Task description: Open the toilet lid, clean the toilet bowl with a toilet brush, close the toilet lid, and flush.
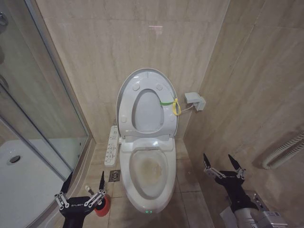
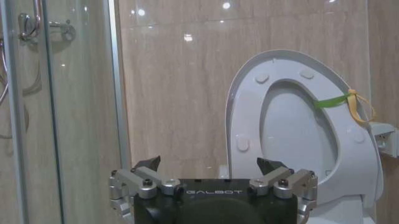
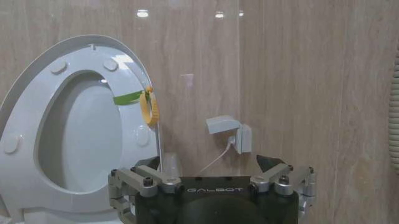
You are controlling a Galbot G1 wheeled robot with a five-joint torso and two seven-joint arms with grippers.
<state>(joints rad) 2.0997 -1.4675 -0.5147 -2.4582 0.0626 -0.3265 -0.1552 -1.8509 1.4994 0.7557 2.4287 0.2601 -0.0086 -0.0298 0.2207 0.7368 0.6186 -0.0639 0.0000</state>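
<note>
Lid (image 1: 142, 78) up against the wall, baring the stained bowl (image 1: 148, 172) for scrubbing. Left gripper (image 1: 81, 190) wide, empty, above the brush (image 1: 91, 192) in its red cup (image 1: 103, 205). Right gripper (image 1: 223, 167) wide, idle beside the bowl.

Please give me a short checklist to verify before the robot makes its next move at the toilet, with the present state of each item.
1. Toilet lid raised against the wall: ok.
2. Seat also raised, toilet bowl open: ok; stains inside.
3. Left gripper fingers open, nothing held: ok.
4. Right gripper fingers open, nothing held, low beside the bowl: ok.
5. Toilet brush within the left gripper's reach: cannot tell; only the handle tip shows behind the fingers, above the red cup.
6. Yellow loop on the seat edge hanging free: ok.
</note>
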